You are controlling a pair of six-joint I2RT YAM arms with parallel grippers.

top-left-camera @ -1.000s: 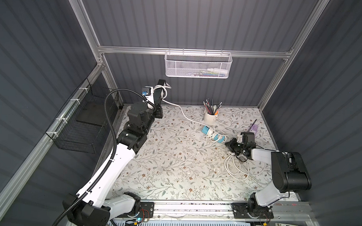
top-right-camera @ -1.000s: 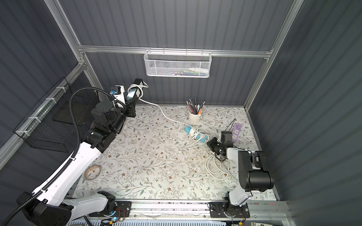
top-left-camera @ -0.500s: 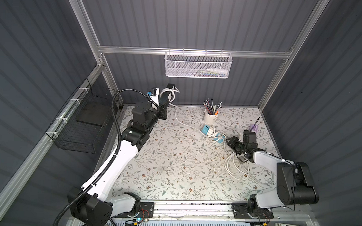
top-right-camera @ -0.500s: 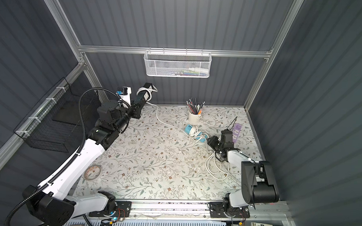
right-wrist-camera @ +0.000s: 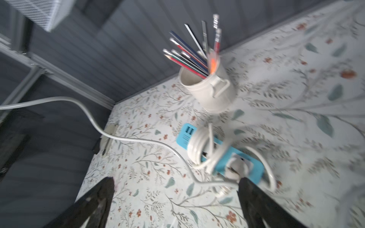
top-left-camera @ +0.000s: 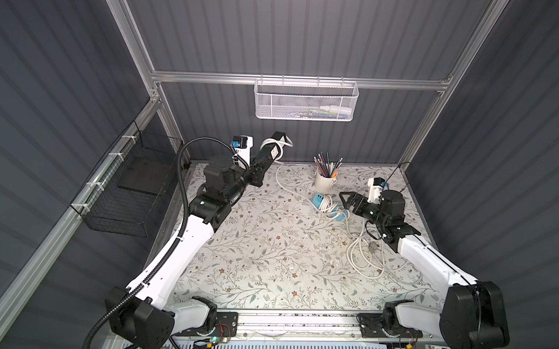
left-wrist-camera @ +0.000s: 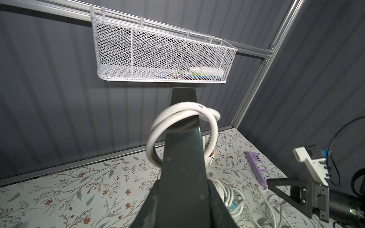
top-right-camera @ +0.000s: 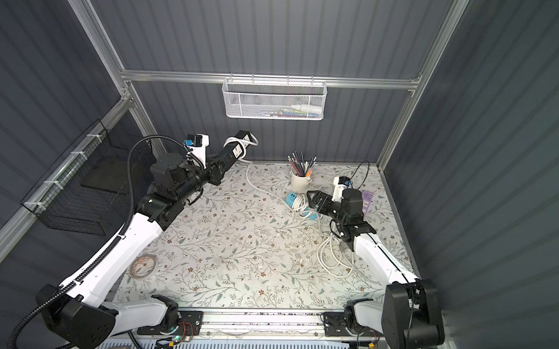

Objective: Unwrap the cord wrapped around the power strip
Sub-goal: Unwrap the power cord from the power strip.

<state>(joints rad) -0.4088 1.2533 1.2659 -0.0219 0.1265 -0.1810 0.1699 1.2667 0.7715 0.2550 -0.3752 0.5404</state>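
Power strip: the black power strip point(top-left-camera: 272, 149) is held up off the table at the back wall, upper left of centre in both top views, with one end in the left gripper point(top-left-camera: 260, 168).
Cord: the white cord point(left-wrist-camera: 181, 108) makes about two loose loops around the strip's far end. It then trails down onto the table point(top-left-camera: 262, 261), passing near the pencil cup point(top-left-camera: 324, 183).
Left gripper: jaws pressed onto the strip's near end.
Right gripper point(top-left-camera: 347, 203): jaws spread wide and holding nothing. It is raised well above the table at centre right, just beside a blue power strip point(top-left-camera: 318, 200) wound with its own cord.
Risk, wrong cord: the trailing cord runs close to the blue strip's coils, so a grab there could catch those and drag the blue strip.
Risk, cup: a taut pull could sweep the cord into the cup and tip it.
Risk, grip: the strip is held only by its end, so a hard tug may twist it out of the left jaws.
Risk, loops: pulling sideways instead of off the free end would probably tighten them.
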